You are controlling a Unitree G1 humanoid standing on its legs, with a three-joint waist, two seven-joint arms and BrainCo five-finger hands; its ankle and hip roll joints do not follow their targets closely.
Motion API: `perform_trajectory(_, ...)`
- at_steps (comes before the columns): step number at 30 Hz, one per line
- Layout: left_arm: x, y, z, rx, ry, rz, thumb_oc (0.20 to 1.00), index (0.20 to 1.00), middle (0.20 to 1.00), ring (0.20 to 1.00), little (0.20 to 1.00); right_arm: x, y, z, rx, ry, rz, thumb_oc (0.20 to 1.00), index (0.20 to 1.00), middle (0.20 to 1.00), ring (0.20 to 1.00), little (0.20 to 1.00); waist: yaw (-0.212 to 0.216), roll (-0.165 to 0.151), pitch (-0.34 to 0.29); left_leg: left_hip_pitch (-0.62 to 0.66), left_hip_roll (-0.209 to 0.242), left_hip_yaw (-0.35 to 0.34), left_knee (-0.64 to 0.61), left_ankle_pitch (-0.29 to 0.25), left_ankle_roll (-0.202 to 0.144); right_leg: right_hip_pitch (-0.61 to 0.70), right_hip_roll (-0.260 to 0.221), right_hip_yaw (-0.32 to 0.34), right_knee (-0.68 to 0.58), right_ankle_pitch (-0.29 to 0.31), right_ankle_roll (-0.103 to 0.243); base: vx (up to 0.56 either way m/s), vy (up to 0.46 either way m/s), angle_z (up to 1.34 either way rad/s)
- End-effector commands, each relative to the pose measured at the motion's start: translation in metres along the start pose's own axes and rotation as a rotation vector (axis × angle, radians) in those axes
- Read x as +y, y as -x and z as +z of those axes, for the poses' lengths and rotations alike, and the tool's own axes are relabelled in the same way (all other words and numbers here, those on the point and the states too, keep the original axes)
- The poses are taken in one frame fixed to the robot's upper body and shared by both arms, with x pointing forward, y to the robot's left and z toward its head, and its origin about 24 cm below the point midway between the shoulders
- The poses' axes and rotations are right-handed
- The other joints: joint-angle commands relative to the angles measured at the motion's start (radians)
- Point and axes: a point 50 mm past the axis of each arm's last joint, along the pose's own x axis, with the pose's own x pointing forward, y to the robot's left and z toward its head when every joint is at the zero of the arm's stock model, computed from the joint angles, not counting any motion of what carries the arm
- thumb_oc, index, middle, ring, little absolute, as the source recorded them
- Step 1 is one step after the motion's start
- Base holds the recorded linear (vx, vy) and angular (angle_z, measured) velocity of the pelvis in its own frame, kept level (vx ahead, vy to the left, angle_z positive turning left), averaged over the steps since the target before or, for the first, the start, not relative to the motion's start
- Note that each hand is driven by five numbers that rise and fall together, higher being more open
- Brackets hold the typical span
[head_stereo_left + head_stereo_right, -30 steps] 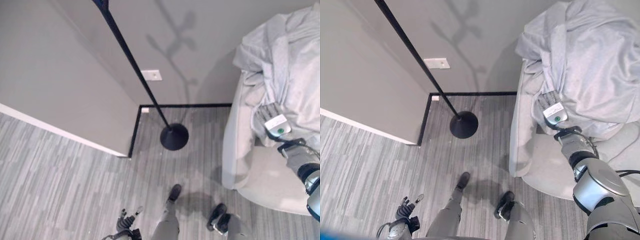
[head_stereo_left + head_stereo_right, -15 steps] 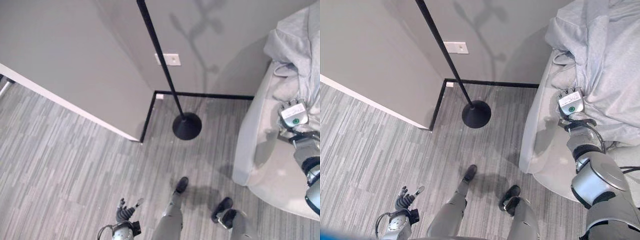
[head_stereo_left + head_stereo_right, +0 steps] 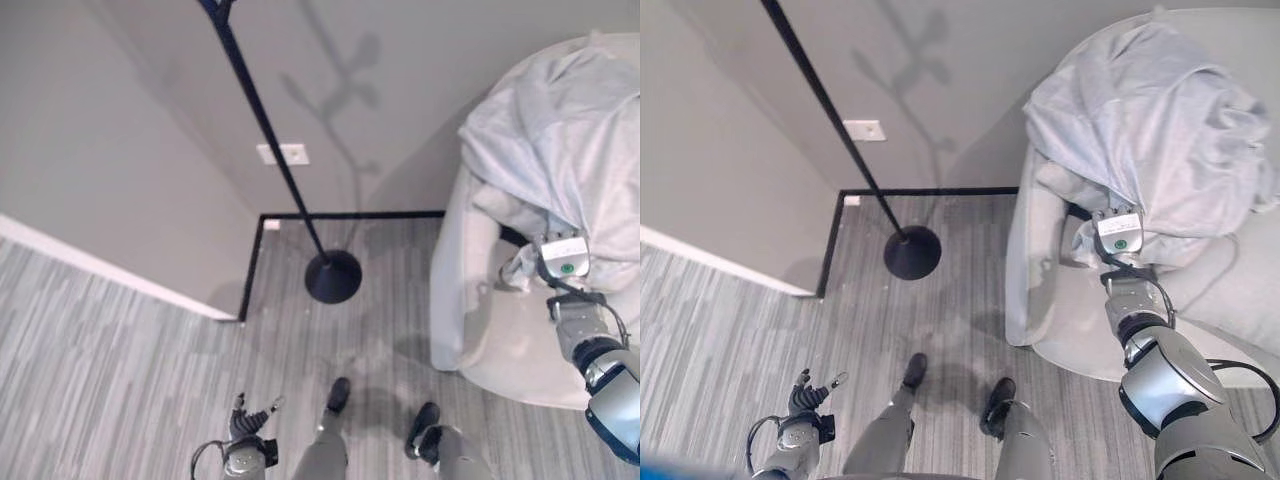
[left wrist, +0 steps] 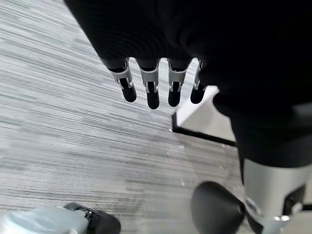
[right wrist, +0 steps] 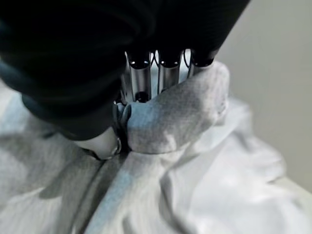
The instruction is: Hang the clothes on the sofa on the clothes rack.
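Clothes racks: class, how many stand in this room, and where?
1. The black clothes rack stands on its round base in the wall corner, apart from the sofa. Its top runs out of view.

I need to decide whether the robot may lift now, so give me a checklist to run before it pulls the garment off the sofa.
1. Right hand closed on the grey garment: ok, a fold is bunched between fingers and thumb in the right wrist view.
2. Garment free of the sofa: not ok, most of it is draped over the backrest.
3. Full extent of the grip: cannot tell, the fingertips are hidden in the cloth.
4. Clothes rack upright: ok, its pole stands on the round base in the corner.
5. Left hand free to help: ok, its fingers are straight and hold nothing, well above the floor beside the leg.
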Motion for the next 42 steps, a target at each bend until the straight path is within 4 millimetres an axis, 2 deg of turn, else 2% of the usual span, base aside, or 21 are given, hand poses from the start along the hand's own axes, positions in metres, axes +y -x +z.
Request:
perform_trajectory(1, 0.02, -0.007, 0.007, -0.047, -0.05, 0.057, 1.0, 1.0, 1.0, 1.0, 1.0, -0.034, -0.03, -0.013, 0.099, -0.125, -0.192, 0.2, 0.2, 0.2, 0.2, 0.2, 0.001, -0.046, -0.012, 0.138, 0.002, 0.019, -0.036, -0.077, 0.036, 0.101, -0.04, 0.147, -0.206, 0.184, 0.127, 0.0, 0.091, -0.2)
perform_trajectory(2, 0.019, -0.006, 0.006, -0.05, -0.047, 0.051, 1.0, 1.0, 1.0, 1.0, 1.0, -0.043, -0.034, -0.012, 0.101, -0.164, -0.233, 0.2, 0.2, 0.2, 0.2, 0.2, -0.005, -0.048, -0.017, 0.154, 0.002, 0.028, -0.036, -0.088, 0.041, 0.116, -0.038, 0.152, -0.216, 0.183, 0.129, 0.0, 0.058, -0.13)
perform_trajectory(3, 0.019, -0.006, 0.006, -0.05, -0.048, 0.05, 1.0, 1.0, 1.0, 1.0, 1.0, -0.043, -0.034, -0.012, 0.102, -0.164, -0.233, 0.2, 0.2, 0.2, 0.2, 0.2, -0.006, -0.049, -0.019, 0.151, 0.0, 0.027, -0.036, -0.085, 0.041, 0.115, -0.04, 0.151, -0.221, 0.188, 0.129, 0.01, 0.06, -0.21)
perform_trajectory(7, 0.011, 0.0, 0.008, -0.1, -0.071, -0.027, 1.0, 1.0, 1.0, 1.0, 1.0, -0.082, -0.048, -0.016, 0.139, -0.351, -0.417, 0.2, 0.2, 0.2, 0.2, 0.2, -0.032, -0.059, -0.055, 0.207, -0.013, 0.059, -0.036, -0.117, 0.064, 0.174, -0.041, 0.178, -0.269, 0.206, 0.14, 0.02, 0.106, -0.24)
perform_trajectory(10, 0.007, 0.002, 0.009, -0.114, -0.07, -0.059, 1.0, 1.0, 1.0, 1.0, 1.0, -0.091, -0.049, -0.018, 0.186, -0.456, -0.464, 0.2, 0.2, 0.2, 0.2, 0.2, -0.036, -0.063, -0.069, 0.229, -0.016, 0.072, -0.036, -0.128, 0.071, 0.194, -0.04, 0.187, -0.289, 0.214, 0.142, 0.02, 0.069, -0.26)
perform_trajectory(11, -0.002, 0.004, 0.019, -0.174, -0.097, -0.11, 1.0, 1.0, 1.0, 1.0, 1.0, -0.103, -0.052, -0.017, 0.249, -0.601, -0.522, 0.2, 0.2, 0.2, 0.2, 0.2, -0.046, -0.069, -0.092, 0.254, -0.02, 0.087, -0.036, -0.141, 0.079, 0.219, -0.039, 0.2, -0.302, 0.218, 0.145, 0.02, 0.084, -0.14)
perform_trajectory(12, -0.007, 0.006, 0.023, -0.208, -0.13, -0.132, 1.0, 1.0, 1.0, 1.0, 1.0, -0.11, -0.055, -0.02, 0.278, -0.661, -0.554, 0.2, 0.2, 0.2, 0.2, 0.2, -0.049, -0.07, -0.095, 0.271, -0.017, 0.095, -0.036, -0.15, 0.082, 0.231, -0.036, 0.206, -0.302, 0.215, 0.145, 0.02, 0.1, -0.14)
perform_trajectory(14, -0.009, 0.006, 0.025, -0.216, -0.139, -0.141, 1.0, 1.0, 1.0, 1.0, 1.0, -0.114, -0.058, -0.02, 0.293, -0.698, -0.569, 0.2, 0.2, 0.2, 0.2, 0.2, -0.053, -0.076, -0.104, 0.274, -0.02, 0.1, -0.036, -0.149, 0.085, 0.234, -0.038, 0.21, -0.308, 0.222, 0.145, 0.01, 0.05, -0.27)
perform_trajectory(15, -0.015, 0.007, 0.033, -0.248, -0.142, -0.154, 1.0, 1.0, 1.0, 1.0, 1.0, -0.129, -0.064, -0.021, 0.329, -0.801, -0.622, 0.2, 0.2, 0.2, 0.2, 0.2, -0.062, -0.083, -0.119, 0.292, -0.023, 0.11, -0.036, -0.157, 0.09, 0.247, -0.036, 0.221, -0.314, 0.226, 0.145, 0.03, 0.055, -0.31)
perform_trajectory(17, -0.019, 0.008, 0.037, -0.268, -0.145, -0.167, 1.0, 1.0, 1.0, 1.0, 1.0, -0.143, -0.072, -0.026, 0.343, -0.861, -0.671, 0.2, 0.2, 0.2, 0.2, 0.2, -0.068, -0.089, -0.133, 0.308, -0.024, 0.119, -0.036, -0.164, 0.094, 0.257, -0.033, 0.231, -0.318, 0.229, 0.145, 0.03, 0.061, -0.28)
perform_trajectory(20, -0.024, 0.011, 0.037, -0.273, -0.149, -0.163, 1.0, 1.0, 1.0, 1.0, 1.0, -0.164, -0.084, -0.037, 0.372, -0.962, -0.728, 0.2, 0.2, 0.2, 0.2, 0.2, -0.074, -0.1, -0.155, 0.331, -0.026, 0.133, -0.036, -0.173, 0.1, 0.274, -0.03, 0.248, -0.327, 0.234, 0.146, 0.02, 0.059, -0.2)
perform_trajectory(21, -0.027, 0.012, 0.036, -0.276, -0.192, -0.167, 1.0, 1.0, 1.0, 1.0, 1.0, -0.18, -0.09, -0.038, 0.35, -1.036, -0.755, 0.2, 0.2, 0.2, 0.2, 0.2, -0.082, -0.107, -0.17, 0.345, -0.027, 0.144, -0.036, -0.178, 0.103, 0.28, -0.027, 0.258, -0.326, 0.233, 0.145, 0.02, 0.048, -0.3)
perform_trajectory(23, -0.029, 0.013, 0.036, -0.281, -0.201, -0.175, 1.0, 1.0, 1.0, 1.0, 1.0, -0.188, -0.093, -0.037, 0.338, -1.082, -0.768, 0.2, 0.2, 0.2, 0.2, 0.2, -0.086, -0.111, -0.176, 0.353, -0.028, 0.15, -0.036, -0.181, 0.104, 0.283, -0.026, 0.264, -0.324, 0.233, 0.145, 0.02, 0.035, -0.27)
perform_trajectory(29, -0.036, 0.012, 0.051, -0.335, -0.217, -0.137, 1.0, 1.0, 1.0, 1.0, 1.0, -0.221, -0.102, -0.014, 0.206, -1.281, -0.762, 0.2, 0.2, 0.2, 0.2, 0.2, -0.109, -0.136, -0.198, 0.385, -0.03, 0.18, -0.036, -0.194, 0.108, 0.29, -0.02, 0.295, -0.326, 0.237, 0.144, 0.0, 0.029, -0.16)
perform_trajectory(31, -0.04, 0.012, 0.057, -0.362, -0.237, -0.13, 1.0, 1.0, 1.0, 1.0, 1.0, -0.232, -0.103, -0.003, 0.155, -1.364, -0.754, 0.2, 0.2, 0.2, 0.2, 0.2, -0.118, -0.145, -0.205, 0.397, -0.029, 0.193, -0.036, -0.197, 0.109, 0.292, -0.018, 0.306, -0.328, 0.24, 0.146, 0.01, 0.03, -0.25)
perform_trajectory(33, -0.043, 0.009, 0.067, -0.386, -0.247, -0.104, 1.0, 1.0, 1.0, 1.0, 1.0, -0.252, -0.107, 0.014, 0.068, -1.463, -0.734, 0.2, 0.2, 0.2, 0.2, 0.2, -0.127, -0.159, -0.213, 0.407, -0.029, 0.209, -0.036, -0.199, 0.109, 0.293, -0.012, 0.323, -0.329, 0.246, 0.147, 0.0, 0.022, -0.25)
perform_trajectory(34, -0.043, 0.009, 0.067, -0.386, -0.246, -0.104, 1.0, 1.0, 1.0, 1.0, 1.0, -0.252, -0.107, 0.014, 0.068, -1.463, -0.734, 0.2, 0.2, 0.2, 0.2, 0.2, -0.127, -0.159, -0.213, 0.408, -0.029, 0.209, -0.036, -0.199, 0.109, 0.293, -0.012, 0.323, -0.329, 0.246, 0.147, -0.01, 0.018, -0.14)
perform_trajectory(37, -0.043, 0.004, 0.069, -0.356, -0.228, -0.04, 1.0, 1.0, 1.0, 1.0, 1.0, -0.272, -0.106, 0.038, -0.029, -1.586, -0.694, 0.2, 0.2, 0.2, 0.2, 0.2, -0.134, -0.176, -0.222, 0.421, -0.028, 0.225, -0.036, -0.202, 0.108, 0.294, -0.007, 0.336, -0.335, 0.253, 0.148, -0.01, 0.018, -0.13)
perform_trajectory(38, -0.043, 0.004, 0.069, -0.356, -0.228, -0.04, 1.0, 1.0, 1.0, 1.0, 1.0, -0.272, -0.106, 0.038, -0.029, -1.587, -0.694, 0.2, 0.2, 0.2, 0.2, 0.2, -0.134, -0.176, -0.222, 0.422, -0.028, 0.226, -0.036, -0.202, 0.108, 0.295, -0.007, 0.336, -0.335, 0.253, 0.148, 0.0, 0.01, -0.21)
perform_trajectory(42, -0.047, 0.006, 0.076, -0.392, -0.241, -0.031, 1.0, 1.0, 1.0, 1.0, 1.0, -0.297, -0.103, 0.053, -0.141, -1.684, -0.69, 0.2, 0.2, 0.2, 0.2, 0.2, -0.127, -0.196, -0.232, 0.427, -0.03, 0.23, -0.036, -0.203, 0.108, 0.301, -0.01, 0.337, -0.343, 0.26, 0.153, 0.0, 0.006, -0.07)
